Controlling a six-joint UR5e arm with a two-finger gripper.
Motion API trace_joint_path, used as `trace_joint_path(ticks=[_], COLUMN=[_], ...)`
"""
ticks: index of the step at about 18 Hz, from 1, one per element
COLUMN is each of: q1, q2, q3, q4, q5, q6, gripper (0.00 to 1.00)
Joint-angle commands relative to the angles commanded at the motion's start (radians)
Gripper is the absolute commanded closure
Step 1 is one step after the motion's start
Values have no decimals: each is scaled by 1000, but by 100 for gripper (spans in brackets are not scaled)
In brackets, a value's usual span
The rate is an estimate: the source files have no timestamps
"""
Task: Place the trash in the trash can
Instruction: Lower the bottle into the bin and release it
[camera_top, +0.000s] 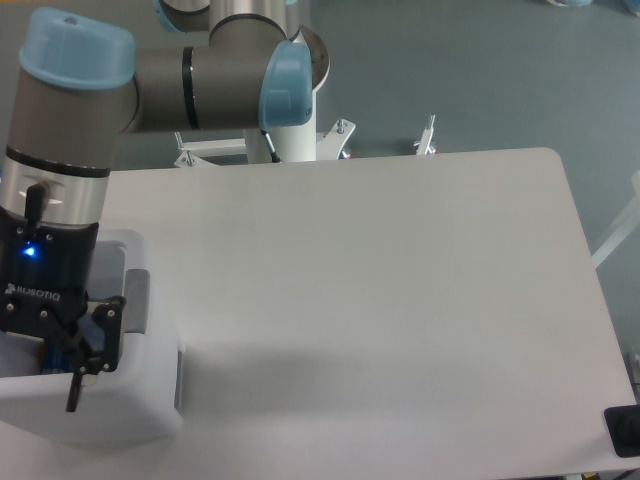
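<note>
White plastic, rounded at the corners and thick at the rim, the trash can (140, 400) stands at the near left corner of the table (380, 300), with a grey panel (136, 300) showing on its inner right side. The end effector (60, 365) hangs low over the can's opening, held above the rim at the left edge of the view. One dark finger (78, 385) shows against the white wall; the other side is cut off by the picture's edge, so I cannot tell how far the jaws stand apart. A small patch of blue and orange shows between the black links, too little to say what it is or whether it is gripped. No piece of trash can be made out plainly; the can's inside is mostly hidden behind the end effector and wrist.

Above it rises the arm (70, 130), grey with pale blue caps, a blue light glowing on the black wrist. Its horizontal link runs right to the white base column (290, 135) behind the table's far edge, where metal brackets (425, 140) stand. A black object (625, 432) sits at the table's near right corner.
</note>
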Motion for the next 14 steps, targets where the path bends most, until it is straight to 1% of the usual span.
trace_joint_path(ticks=[1, 2, 3, 4, 5, 7, 8, 9, 11, 12, 14], q1=[5, 17, 25, 38, 58, 112, 133, 156, 204, 222, 250], q2=[9, 18, 32, 49, 66, 94, 112, 135, 184, 208, 241], q3=[0, 0, -2, -3, -3, -5, -14, -32, -78, -101, -132], q4=[-3, -20, -58, -112, -170, -303, -358, -400, -466, -479, -483], q5=[92, 197, 284, 335, 353, 357, 358, 361, 367, 366, 360], q6=[69, 141, 204, 252, 293, 402, 477, 564, 724, 772, 795], gripper=[0, 0, 0, 0, 0, 0, 0, 0, 0, 0, 0])
